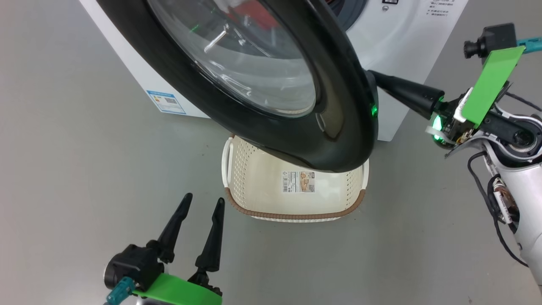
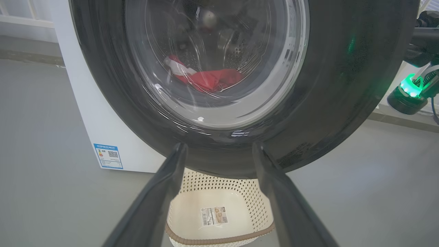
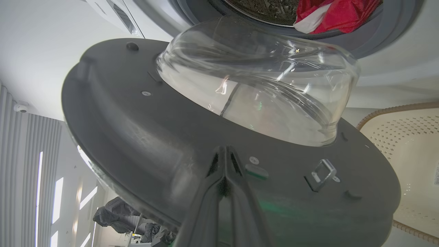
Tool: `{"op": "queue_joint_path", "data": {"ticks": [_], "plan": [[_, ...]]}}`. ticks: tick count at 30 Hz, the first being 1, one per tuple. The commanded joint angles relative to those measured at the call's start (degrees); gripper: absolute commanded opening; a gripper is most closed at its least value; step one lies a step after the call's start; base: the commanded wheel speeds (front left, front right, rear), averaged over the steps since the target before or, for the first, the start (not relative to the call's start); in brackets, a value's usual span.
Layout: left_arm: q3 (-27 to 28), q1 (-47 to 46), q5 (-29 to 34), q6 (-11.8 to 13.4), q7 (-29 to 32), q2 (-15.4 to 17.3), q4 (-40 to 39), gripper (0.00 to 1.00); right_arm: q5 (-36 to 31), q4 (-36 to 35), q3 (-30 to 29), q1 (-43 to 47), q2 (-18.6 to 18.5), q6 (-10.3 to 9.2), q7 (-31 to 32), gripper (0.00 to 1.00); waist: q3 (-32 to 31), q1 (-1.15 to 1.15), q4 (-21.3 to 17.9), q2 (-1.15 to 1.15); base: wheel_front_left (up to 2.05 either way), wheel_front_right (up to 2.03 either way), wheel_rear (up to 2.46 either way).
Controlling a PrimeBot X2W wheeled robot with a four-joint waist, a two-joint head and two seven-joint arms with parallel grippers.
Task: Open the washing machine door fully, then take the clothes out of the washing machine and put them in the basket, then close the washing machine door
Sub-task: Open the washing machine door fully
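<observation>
I saw the door (image 1: 338, 106) swung partway out from the washing machine (image 1: 398, 55), filling the head view from 11 to 1 o'clock. It hung over the basket (image 1: 292, 216), which sat on the floor (image 1: 63, 169) at 6 o'clock from the door, with no clothes in it. The clothes (image 2: 209, 79) lay inside the drum (image 2: 240, 48), a red and white heap seen through the glass (image 1: 254, 63).

My right gripper (image 3: 224, 151) reached in from 3 o'clock. Its fingers were pinched tight together with nothing between them, and the tips looked to be pressing the inner side of the door near its free edge. My left gripper (image 1: 204, 198) sat at 7 o'clock, fingers spread wide, holding nothing.

I judged the door hard, heavy and shiny, so fingers could slip on it. The glass bump could crack, so I would push on the dark plastic by the edge. The clothes looked soft, light and floppy, so I would pinch a fat fold in the middle of the heap.
</observation>
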Motion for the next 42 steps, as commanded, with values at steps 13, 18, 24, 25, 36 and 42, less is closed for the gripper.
{"op": "queue_joint_path", "data": {"ticks": [13, 18, 24, 25, 36, 42], "plan": [[2.05, 0.25, -0.11, 0.01, -0.52, 0.78, -1.81, 1.0, -2.27, -4.62, 0.39, 2.78, 2.35, 0.44, 0.75, 0.0, 0.15, 0.0, 0.29, 0.0, 0.0, 0.0, 0.0], [2.25, 0.29, -0.32, -0.13, -0.52, 0.78, -1.86, 1.0, -3.86, -4.43, -0.7, 3.23, 2.44, 0.44, -1.26, 0.25, 0.13, 0.0, 0.18, 0.0, 0.0, 0.0, 0.0], [2.82, 0.59, -0.43, -0.36, -0.52, 0.78, -1.81, 1.0, -5.38, -4.81, -2.08, 5.36, 2.62, 0.44, -3.51, 1.0, -0.5, 0.0, -0.2, 0.0, 0.0, 0.0, 0.0], [3.01, 0.72, -0.42, -0.41, -0.52, 0.78, -1.75, 1.0, -5.66, -4.66, -2.27, 5.87, 2.72, 0.44, -4.0, 1.0, -0.76, 0.0, -0.37, 0.0, 0.0, 0.0, 0.0], [5.23, 2.47, 0.43, -0.98, -0.52, 0.78, -1.02, 1.0, -6.7, -4.5, -5.02, 13.68, 3.54, 0.44, -8.61, 1.0, -2.94, 0.0, -2.58, 0.0, 0.0, 0.0, 0.0], [6.52, 3.34, 0.9, -1.21, -0.52, 0.78, -0.78, 1.0, -7.33, -4.19, -6.05, 18.71, 4.16, 0.44, -10.94, 1.0, -3.79, 0.0, -4.09, 0.0, 0.0, 0.0, 0.0]]}}
